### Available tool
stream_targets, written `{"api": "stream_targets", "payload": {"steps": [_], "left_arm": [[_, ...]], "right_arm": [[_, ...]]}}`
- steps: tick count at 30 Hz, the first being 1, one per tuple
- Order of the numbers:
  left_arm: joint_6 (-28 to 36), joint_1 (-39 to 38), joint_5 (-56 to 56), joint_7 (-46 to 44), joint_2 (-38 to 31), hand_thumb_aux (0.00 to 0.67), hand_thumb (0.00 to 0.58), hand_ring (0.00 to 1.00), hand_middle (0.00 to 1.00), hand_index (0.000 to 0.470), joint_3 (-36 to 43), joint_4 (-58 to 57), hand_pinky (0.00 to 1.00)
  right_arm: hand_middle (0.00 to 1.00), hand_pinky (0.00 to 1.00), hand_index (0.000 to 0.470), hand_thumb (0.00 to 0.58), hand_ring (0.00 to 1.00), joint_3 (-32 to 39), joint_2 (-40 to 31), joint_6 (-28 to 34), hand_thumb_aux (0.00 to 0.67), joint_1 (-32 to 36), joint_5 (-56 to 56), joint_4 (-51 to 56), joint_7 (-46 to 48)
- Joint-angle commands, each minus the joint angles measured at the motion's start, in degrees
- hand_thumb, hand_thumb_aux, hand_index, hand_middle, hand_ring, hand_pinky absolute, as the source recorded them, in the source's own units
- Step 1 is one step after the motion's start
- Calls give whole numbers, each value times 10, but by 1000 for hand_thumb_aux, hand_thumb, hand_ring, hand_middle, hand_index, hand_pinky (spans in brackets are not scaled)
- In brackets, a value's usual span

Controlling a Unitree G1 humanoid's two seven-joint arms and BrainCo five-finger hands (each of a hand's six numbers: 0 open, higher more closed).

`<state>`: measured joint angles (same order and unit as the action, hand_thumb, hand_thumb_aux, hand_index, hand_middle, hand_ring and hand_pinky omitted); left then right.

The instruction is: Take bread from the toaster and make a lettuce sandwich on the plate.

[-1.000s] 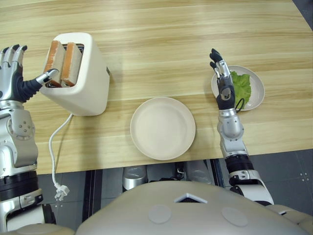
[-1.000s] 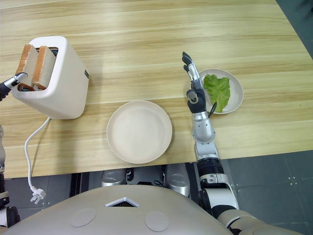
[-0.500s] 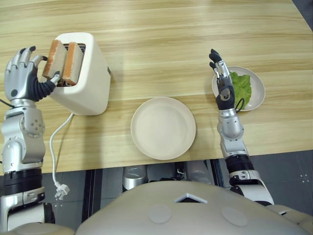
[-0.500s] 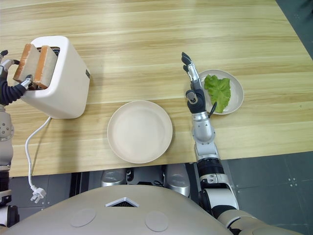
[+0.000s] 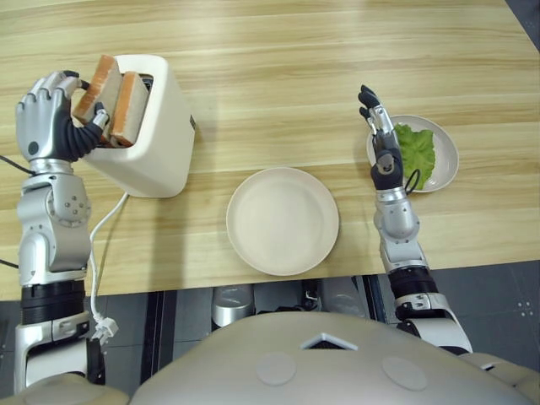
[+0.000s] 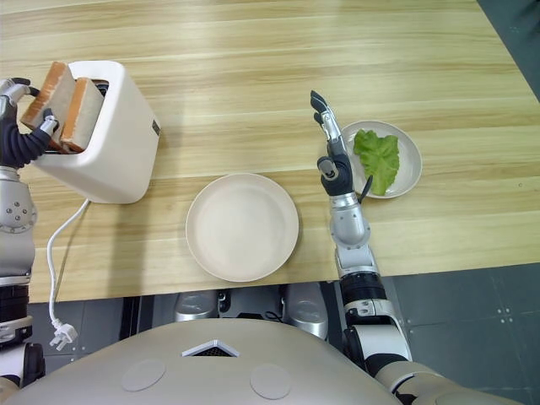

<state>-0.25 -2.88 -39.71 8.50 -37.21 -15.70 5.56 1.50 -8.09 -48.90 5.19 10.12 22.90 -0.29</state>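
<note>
Wooden table (image 5: 295, 59), seen from above. White toaster (image 5: 156, 135) at far left, two toasted bread slices standing up out of its top slots, both leaning left. Left hand (image 5: 44, 114) is at the toaster's left side, fingers curled over the top edge of the left slice (image 5: 94, 74) and thumb pressed at its near edge, between the two slices: clamped on that slice. Right slice (image 5: 128, 94) stands just beside it, untouched. The left slice's lower end is down at the slot; whether it has cleared the slot I cannot tell. A white cord (image 5: 97, 245) runs from the toaster's near side over the table's near edge, with the plug (image 5: 101, 331) hanging below. Plate (image 5: 283, 221), round and pale, lies bare at centre near the table's near edge, well apart from the toaster. To the right, a small dish (image 5: 445, 173) carries a green lettuce leaf (image 5: 415, 148). Right hand (image 5: 384, 143) is at the dish's left rim, fingers straight and close together, pointing to the far side, holding nothing; the leaf lies just right of it, not gripped.
</note>
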Motion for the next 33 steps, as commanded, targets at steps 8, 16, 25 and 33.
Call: {"api": "stream_targets", "payload": {"steps": [8,16,25,33], "left_arm": [[-6,67,35,17,-16,670,580,1000,1000,460,-76,140,1000],[19,111,185,-105,18,670,580,1000,1000,460,-49,295,1000],[12,27,436,-357,78,670,580,1000,1000,460,131,178,1000],[-57,35,353,-412,78,670,580,1000,1000,460,248,20,1000]], "right_arm": [[0,0,0,0,0,-15,-5,0,0,12,0,-17,-19],[0,0,0,0,0,-80,-75,-9,0,31,75,-55,-74],[0,0,0,0,0,-65,-306,79,0,58,413,83,-361],[0,0,0,0,0,86,-368,198,0,159,506,363,-501]]}}
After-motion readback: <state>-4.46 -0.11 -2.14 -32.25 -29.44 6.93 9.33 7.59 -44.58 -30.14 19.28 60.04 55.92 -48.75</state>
